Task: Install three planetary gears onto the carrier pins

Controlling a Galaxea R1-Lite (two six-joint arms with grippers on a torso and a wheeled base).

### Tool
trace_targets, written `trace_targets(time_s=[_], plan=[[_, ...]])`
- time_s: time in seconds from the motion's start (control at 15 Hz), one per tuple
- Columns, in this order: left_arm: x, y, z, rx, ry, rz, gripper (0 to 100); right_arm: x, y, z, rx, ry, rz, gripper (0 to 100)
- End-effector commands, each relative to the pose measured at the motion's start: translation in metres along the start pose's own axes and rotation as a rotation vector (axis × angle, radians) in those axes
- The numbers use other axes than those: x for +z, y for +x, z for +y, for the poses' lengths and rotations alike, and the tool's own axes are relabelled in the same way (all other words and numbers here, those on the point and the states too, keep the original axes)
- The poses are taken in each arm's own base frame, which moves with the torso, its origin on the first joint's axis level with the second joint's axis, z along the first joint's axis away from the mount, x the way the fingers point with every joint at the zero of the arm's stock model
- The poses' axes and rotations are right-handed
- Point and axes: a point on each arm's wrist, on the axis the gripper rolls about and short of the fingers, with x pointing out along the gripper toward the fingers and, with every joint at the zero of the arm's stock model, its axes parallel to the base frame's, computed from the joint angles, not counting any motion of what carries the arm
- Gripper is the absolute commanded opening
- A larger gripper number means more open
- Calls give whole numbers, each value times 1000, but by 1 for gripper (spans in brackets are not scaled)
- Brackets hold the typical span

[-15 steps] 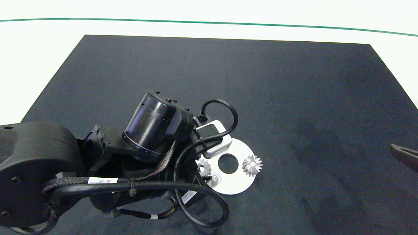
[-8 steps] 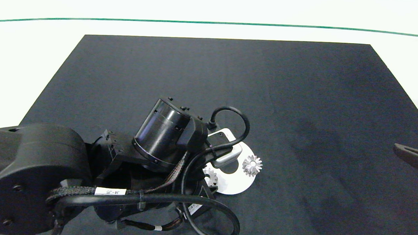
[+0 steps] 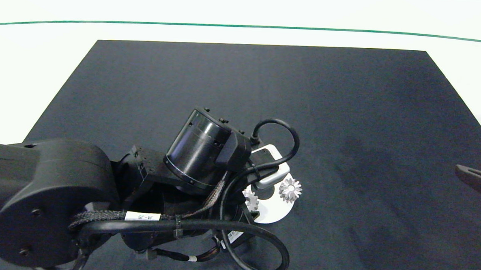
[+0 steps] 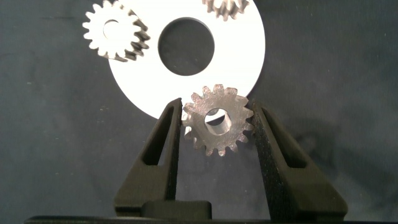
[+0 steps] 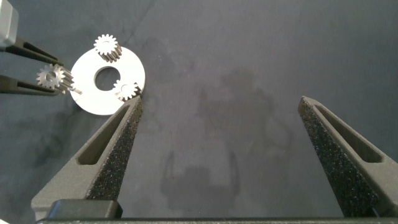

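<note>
Sitting on the disc (image 4: 249,56): two gears (image 4: 115,31) (third in left gripper (image 4: 217,124)).

Head view: high above, looking steeply down on the dark mat (image 3: 266,91) covering the worktop (image 3: 32,61), arms entering from either side. Left wrist view: very near, looking along the left tool (image 4: 217,121) onto the white disc (image 4: 249,56), which takes up the upper middle of the picture. Right wrist view: farther back, looking along the right tool (image 5: 221,109) across the mat (image 5: 249,62), with the disc (image 5: 93,99) small and distant. All three views share the disc (image 3: 275,211); the right wrist view also takes in the left tool (image 5: 53,78).
</note>
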Motion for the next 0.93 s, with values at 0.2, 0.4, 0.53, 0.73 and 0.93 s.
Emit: trace_targets(time_s=[0.2, 0.4, 0.53, 0.73, 0.93], plan=[[-1, 6, -1, -2, 5, 15, 16, -1, 0, 0, -2, -2, 2, 100], [-2, 9, -1, -3, 7, 21, 16, 0, -2, -1, -3, -3, -3, 100], [-2, 11, -1, -3, 10, 24, 16, 0, -2, -1, -3, -7, -3, 100], [0, 16, -2, 1, 21, 13, 16, 0, -5, -2, -5, -4, -14, 100], [-1, 16, -1, 1, 19, 15, 16, 1, -7, -3, -6, -2, -23, 100]])
